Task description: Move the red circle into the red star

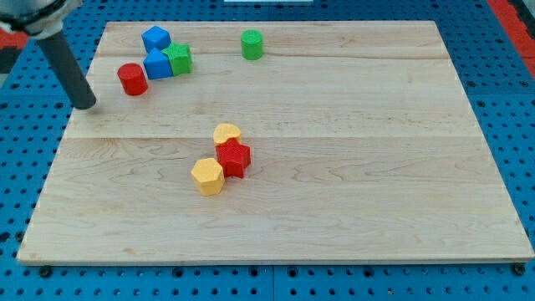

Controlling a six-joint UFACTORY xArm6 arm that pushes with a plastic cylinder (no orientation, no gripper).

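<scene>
The red circle (132,79) stands near the view's upper left on the wooden board (351,150). The red star (234,158) sits near the board's middle, touching a yellow heart-like block (226,134) above it and a yellow hexagon (207,176) at its lower left. My tip (86,105) rests near the board's left edge, to the lower left of the red circle, with a gap between them.
A blue block (155,38), another blue block (158,64) and a green star-like block (178,59) cluster right of the red circle; the lower blue one touches it. A green cylinder (252,44) stands at the top middle.
</scene>
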